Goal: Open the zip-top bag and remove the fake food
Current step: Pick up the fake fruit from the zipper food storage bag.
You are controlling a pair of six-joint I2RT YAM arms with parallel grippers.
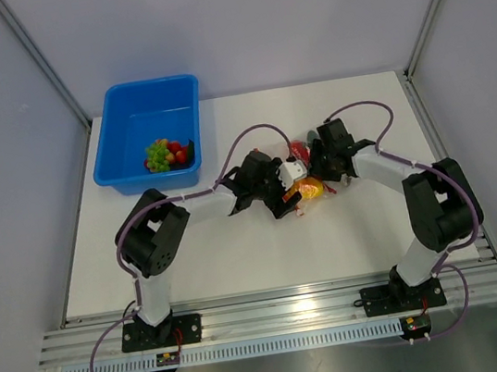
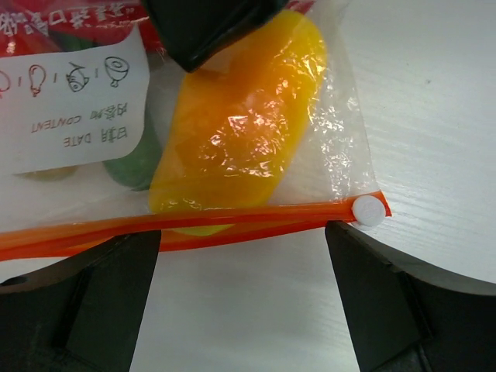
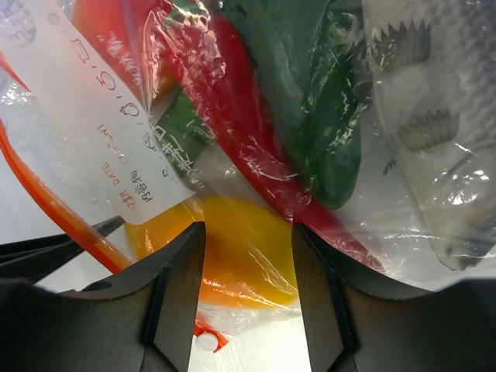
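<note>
The zip-top bag [image 1: 305, 184] lies on the white table between my two grippers, still holding fake food. In the left wrist view its orange-red zip strip [image 2: 194, 223] runs across just beyond my fingertips, ending in a white slider [image 2: 370, 210]; the yellow-orange pepper [image 2: 240, 124] and white label [image 2: 74, 101] show behind it. My left gripper [image 2: 242, 260] is open and holds nothing. My right gripper [image 3: 244, 267] is open, its fingers [image 3: 174, 302] set over the pepper [image 3: 248, 256] inside the bag. A red piece [image 3: 232, 116], a green piece [image 3: 318, 101] and the grey fish [image 3: 434, 132] lie further in.
A blue plastic tub [image 1: 126, 120] stands at the back left with green grapes and red pieces [image 1: 167, 153] inside. Grey walls and metal posts close in the table at the back and sides. An aluminium rail [image 1: 277, 313] runs along the near edge.
</note>
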